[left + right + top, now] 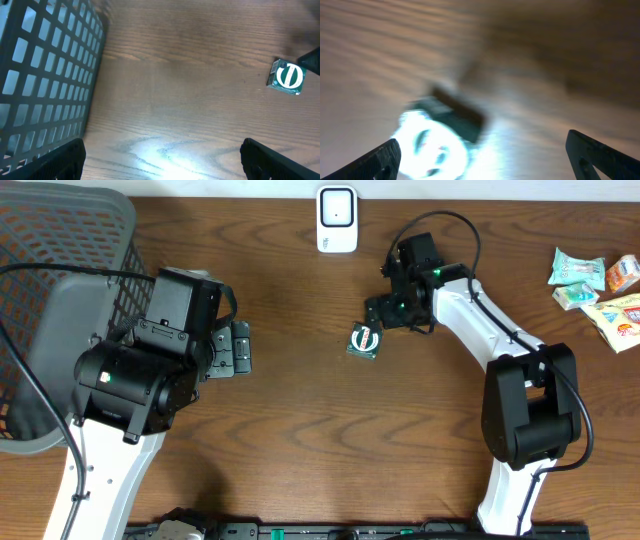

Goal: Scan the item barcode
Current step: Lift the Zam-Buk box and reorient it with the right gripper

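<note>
Where grained wood table (300, 430) shows, square packet (365, 340)

One plastic basket (70, 230) at ten o'clock, one white scanner (337, 218) at twelve, one green packet (365, 340) near the middle, four snack packets (620, 315) at two o'clock, two robot arms (495, 340).

- The item is a small square green packet (365, 340) with a white ring-shaped emblem on its upward face. It lies flat on the wooden table (300, 400), near the middle and a little askew to the table edges.
- In the right wrist view it is blurred and washed out by glare, and its print is unreadable.
- The barcode scanner (337, 220) is a white, rounded unit with a darker front panel. It stands at the table's far edge, apart from the packet.
</note>
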